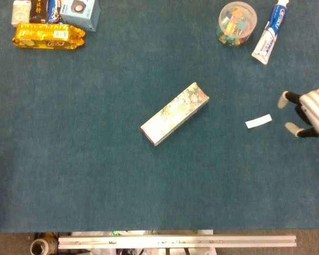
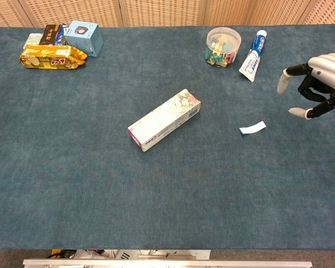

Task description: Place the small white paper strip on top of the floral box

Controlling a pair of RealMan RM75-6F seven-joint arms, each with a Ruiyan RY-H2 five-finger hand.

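- Blue-green felt covers the whole table (image 1: 95,186), and on it lie one floral box, one paper strip and a few other things.
- One small white paper strip (image 1: 258,121) lies flat on the felt, right of the middle; it is a short plain rectangle, a little tilted, with its right end further from the robot.
- One long floral cardboard box (image 1: 175,113) lies on its side near the middle of the table, diagonal, with pale flower print on top; in the chest view its side has printed text and a pink end.
- The strip and the box are well apart, and the strip touches nothing.
- One hand is visible: the right hand (image 1: 308,114), white with black fingers, enters from the right edge.
- Its fingers (image 2: 283,82) are spread apart and hold nothing; it is near the strip, on its right side, without touching it.
- The left hand shows in no view.
- At the far right stand one clear round plastic tub of coloured clips (image 1: 236,23) and, beside it, one white and blue toothpaste tube (image 1: 270,33).
- At the far left corner lie one gold snack packet (image 1: 48,36), one light blue box (image 1: 81,10) and some smaller packets behind them, which I cannot count surely.
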